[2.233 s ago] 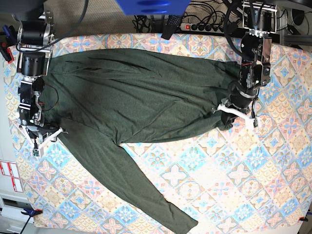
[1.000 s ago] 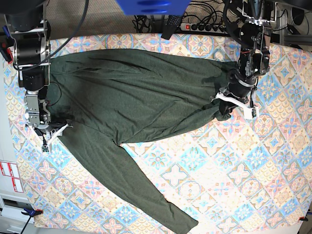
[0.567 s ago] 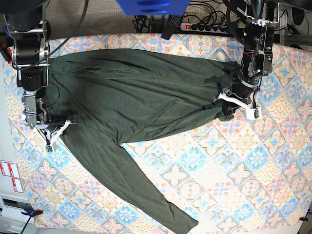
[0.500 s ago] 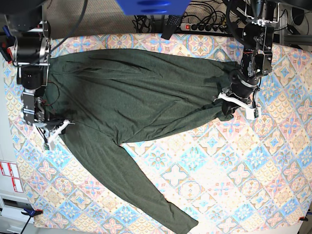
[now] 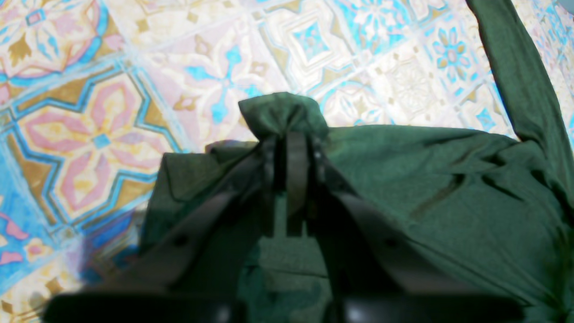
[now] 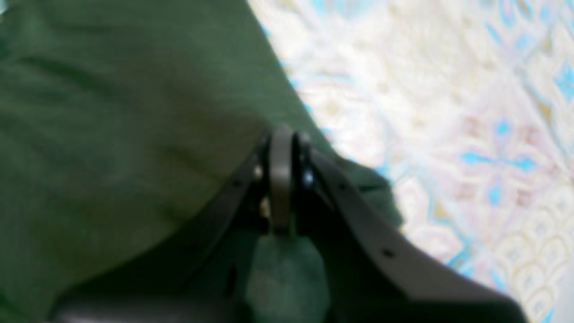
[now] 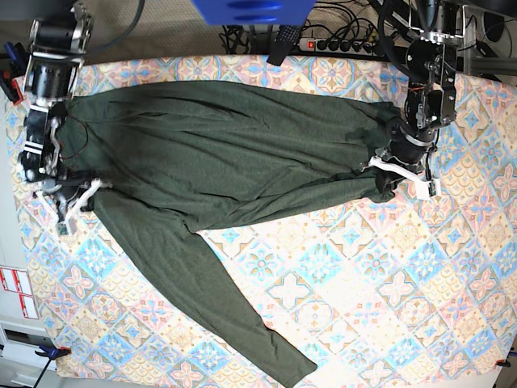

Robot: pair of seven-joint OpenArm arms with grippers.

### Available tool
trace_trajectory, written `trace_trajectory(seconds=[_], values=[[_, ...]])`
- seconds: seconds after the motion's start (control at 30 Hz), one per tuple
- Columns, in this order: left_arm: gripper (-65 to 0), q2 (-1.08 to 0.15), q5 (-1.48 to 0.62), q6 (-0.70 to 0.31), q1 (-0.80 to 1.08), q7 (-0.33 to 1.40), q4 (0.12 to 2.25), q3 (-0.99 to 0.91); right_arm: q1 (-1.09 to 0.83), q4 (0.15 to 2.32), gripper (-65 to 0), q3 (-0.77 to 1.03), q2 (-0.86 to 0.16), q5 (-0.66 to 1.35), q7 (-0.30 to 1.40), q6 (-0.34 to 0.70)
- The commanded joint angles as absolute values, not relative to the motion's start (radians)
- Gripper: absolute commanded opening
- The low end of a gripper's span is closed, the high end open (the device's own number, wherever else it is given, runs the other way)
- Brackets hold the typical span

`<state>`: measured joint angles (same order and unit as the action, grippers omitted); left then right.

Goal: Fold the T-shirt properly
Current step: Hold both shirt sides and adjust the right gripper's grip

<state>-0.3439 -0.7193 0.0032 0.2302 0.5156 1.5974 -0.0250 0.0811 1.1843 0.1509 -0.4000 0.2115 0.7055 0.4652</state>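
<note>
The dark olive-green T-shirt (image 7: 234,153) lies spread across the patterned table, with one long sleeve (image 7: 242,323) trailing toward the front edge. My left gripper (image 7: 388,174) is at the shirt's right end, shut on a bunched fold of the fabric. The left wrist view shows that gripper (image 5: 289,134) pinching a knot of the T-shirt (image 5: 448,179) just above the cloth. My right gripper (image 7: 87,194) is at the shirt's left edge. In the blurred right wrist view this gripper (image 6: 281,139) is shut on the hem of the T-shirt (image 6: 112,112).
A tiled-pattern tablecloth (image 7: 388,283) covers the table. A power strip (image 7: 339,44) and cables lie beyond the back edge, next to a blue object (image 7: 250,10). The table's left edge runs close beside my right arm.
My right gripper has shut on the shirt's left edge and pulled it to the left. My left gripper has drifted slightly right with its fold. The shirt lies tauter and the sleeve end has shifted left.
</note>
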Motion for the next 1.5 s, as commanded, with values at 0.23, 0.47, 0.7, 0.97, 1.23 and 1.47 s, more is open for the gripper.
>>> trace_trajectory(seconds=[0.23, 0.47, 0.7, 0.97, 1.23, 1.47], values=[[-65.0, -0.352, -0.723, -0.004, 0.222, 0.496, 1.618, -0.030, 0.024, 1.271, -64.7, 0.159, -0.417, 0.203, 0.661, 0.469], [-65.0, -0.352, -0.723, -0.004, 0.222, 0.496, 1.618, -0.028, 0.108, 1.242, -64.8, 0.157, -0.417, 0.202, 0.659, 0.469], [-65.0, -0.352, -0.723, -0.004, 0.222, 0.496, 1.618, -0.027, 0.262, 0.984, -64.7, 0.157, -0.417, 0.202, 0.648, 0.469], [-65.0, -0.352, -0.723, -0.004, 0.222, 0.498, 1.618, -0.025, 0.354, 0.791, -53.3, 0.150, -0.417, 0.199, 0.561, 0.469], [-65.0, -0.352, -0.722, -0.004, 0.222, 0.498, 1.616, -0.027, 0.414, 0.743, -48.4, 0.150, -0.417, 0.199, 0.559, 0.469], [-65.0, -0.352, -0.722, -0.004, 0.222, 0.496, 1.616, -0.025, 0.441, 0.685, -48.4, 0.150, -0.417, 0.199, 0.558, 0.469]])
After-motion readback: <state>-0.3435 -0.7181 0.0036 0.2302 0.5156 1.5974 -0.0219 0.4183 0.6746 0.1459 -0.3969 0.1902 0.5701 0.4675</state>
